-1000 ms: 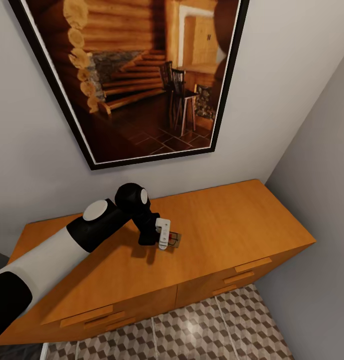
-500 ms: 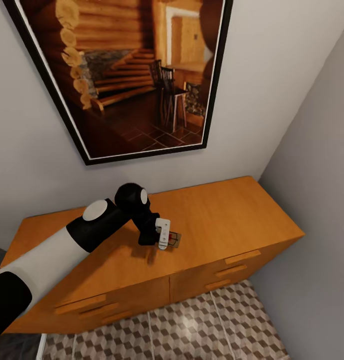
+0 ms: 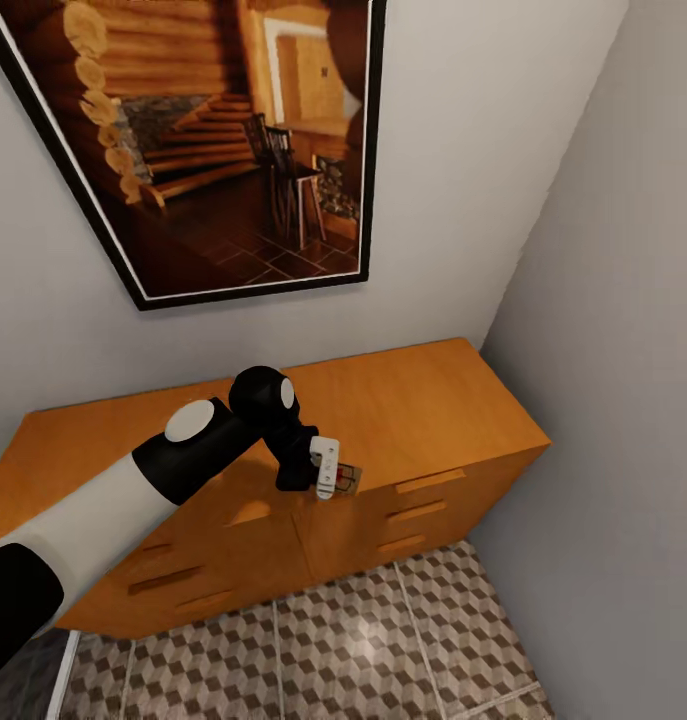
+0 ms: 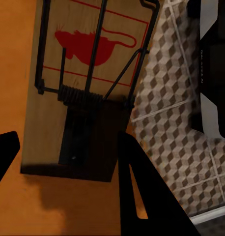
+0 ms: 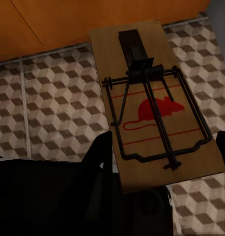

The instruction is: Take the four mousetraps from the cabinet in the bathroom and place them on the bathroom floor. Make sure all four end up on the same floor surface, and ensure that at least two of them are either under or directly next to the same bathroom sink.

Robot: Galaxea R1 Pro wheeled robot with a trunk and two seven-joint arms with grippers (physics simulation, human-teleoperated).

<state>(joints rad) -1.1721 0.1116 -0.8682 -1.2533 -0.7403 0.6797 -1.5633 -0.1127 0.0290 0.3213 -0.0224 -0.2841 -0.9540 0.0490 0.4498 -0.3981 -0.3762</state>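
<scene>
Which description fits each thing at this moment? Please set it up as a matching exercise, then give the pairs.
Things:
1. left gripper
2. cabinet
3. framed picture
4. bathroom floor

Descriptions:
A. hangs on the wall
B. cube-patterned tiles
C. holds a mousetrap
D. orange-brown wood with bar handles

Pairs: 1-C, 2-D, 3-A, 4-B
</scene>
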